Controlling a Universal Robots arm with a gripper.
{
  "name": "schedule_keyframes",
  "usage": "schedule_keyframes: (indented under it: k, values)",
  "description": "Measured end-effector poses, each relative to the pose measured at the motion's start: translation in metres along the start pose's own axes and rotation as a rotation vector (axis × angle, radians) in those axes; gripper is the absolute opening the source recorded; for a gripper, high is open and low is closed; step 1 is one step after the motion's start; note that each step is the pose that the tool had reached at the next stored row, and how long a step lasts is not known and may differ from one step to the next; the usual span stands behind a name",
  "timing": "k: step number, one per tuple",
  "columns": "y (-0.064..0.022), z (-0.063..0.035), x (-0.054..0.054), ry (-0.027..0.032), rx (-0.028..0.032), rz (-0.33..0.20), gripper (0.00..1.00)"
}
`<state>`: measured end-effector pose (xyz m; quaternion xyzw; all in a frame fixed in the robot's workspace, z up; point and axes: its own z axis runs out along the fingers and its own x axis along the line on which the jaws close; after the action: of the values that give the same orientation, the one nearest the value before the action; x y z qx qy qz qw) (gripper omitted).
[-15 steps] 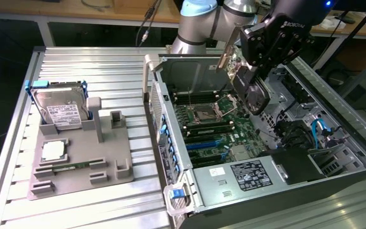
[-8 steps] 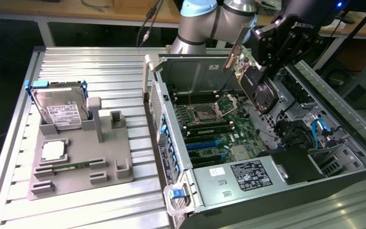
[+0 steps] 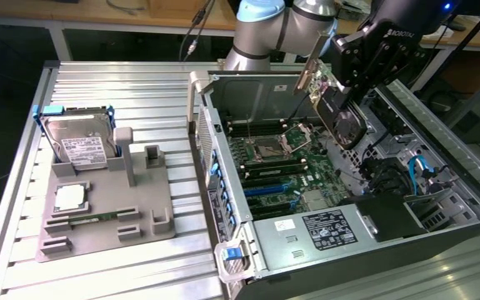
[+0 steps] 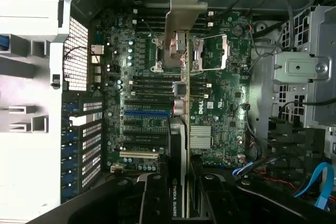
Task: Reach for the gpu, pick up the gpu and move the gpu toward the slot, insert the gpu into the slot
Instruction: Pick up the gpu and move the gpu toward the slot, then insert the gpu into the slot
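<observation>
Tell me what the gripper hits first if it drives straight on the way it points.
The gripper, shut on the gpu, points down into the open case. The gpu's lower edge would likely meet the green motherboard first, near the processor socket, though depth is unclear.

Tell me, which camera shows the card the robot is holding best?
The exterior view: the gpu hangs tilted in the gripper over the open case, its face and silver bracket visible. The wrist view sees it edge-on, a thin strip with the bracket beyond.
</observation>
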<state>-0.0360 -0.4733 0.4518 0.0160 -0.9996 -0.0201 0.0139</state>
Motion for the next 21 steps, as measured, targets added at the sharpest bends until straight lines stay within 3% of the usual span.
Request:
schedule_keyframes:
  k: [8, 13, 21]
  values:
    - [0.0, 0.0002, 0.0, 0.0004, 0.0003, -0.012, 0.27]
    - [0.0, 0.0001, 0.0, 0.0064, 0.0044, -0.158, 0.27]
    - [0.0, 0.0003, 0.0, 0.0121, 0.0081, -0.298, 0.27]
